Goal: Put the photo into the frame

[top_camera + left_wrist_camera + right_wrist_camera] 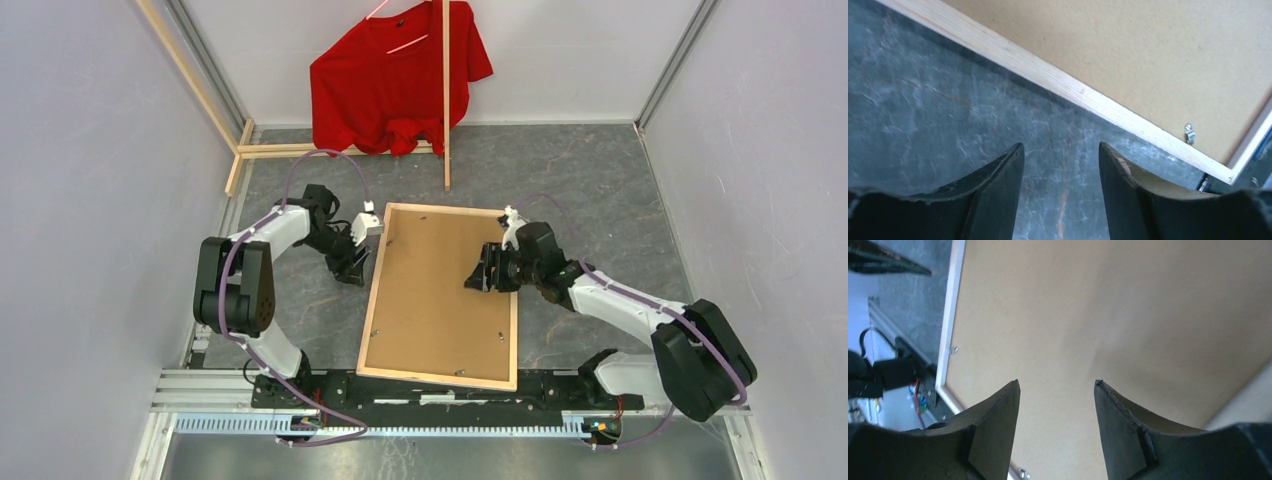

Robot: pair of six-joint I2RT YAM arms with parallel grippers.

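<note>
Where matte brown board (440, 290) fills it, the rectangular frame (436, 378) shows pale wood.

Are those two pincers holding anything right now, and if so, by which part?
Nothing is held. The left pincer gapes over the table beside the frame; the right pincer gapes over the brown backing board.

The left gripper (1060, 150) hung over the grey, marbled table (938, 115), its two dark fingers (993, 190) apart with only bare surface between them. Just ahead ran the frame (1058, 82) — a pale wooden edge crossing diagonally from upper left to a corner at lower right. Inside it lay a brown backing board (1148, 50), with a small metal clip (1189, 133) on it near that corner.
</note>
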